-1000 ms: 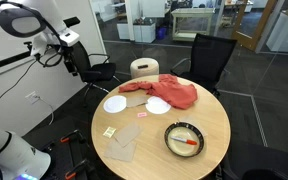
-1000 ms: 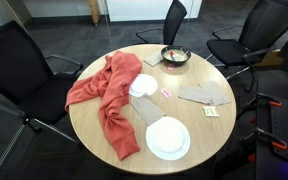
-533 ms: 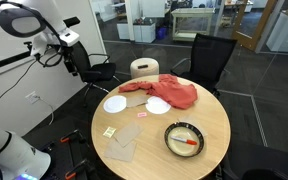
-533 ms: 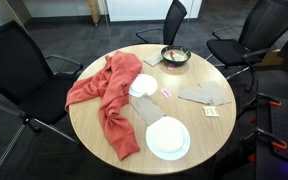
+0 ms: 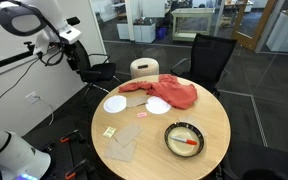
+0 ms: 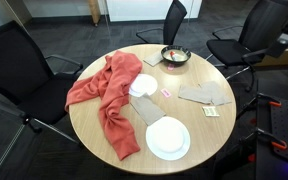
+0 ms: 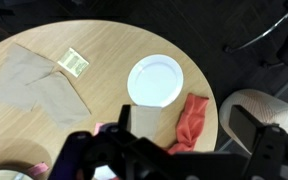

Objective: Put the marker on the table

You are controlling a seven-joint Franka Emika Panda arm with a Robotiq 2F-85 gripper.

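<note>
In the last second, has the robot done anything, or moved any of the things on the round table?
Only the arm shifted slightly, its gripper high beside the table; it grasped nothing. The marker in the bowl, red cloth and plates stayed put.

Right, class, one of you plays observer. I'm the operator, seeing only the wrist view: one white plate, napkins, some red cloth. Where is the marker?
Observer: The marker lies inside the dark bowl, near the edge of the table.
Operator: Is the gripper close to it?
Observer: No. The gripper hangs high, off to the side of the table, far from the bowl.
Operator: Any plate I can't see?
Observer: Yes, a second white plate lies right against the red cloth.
</note>
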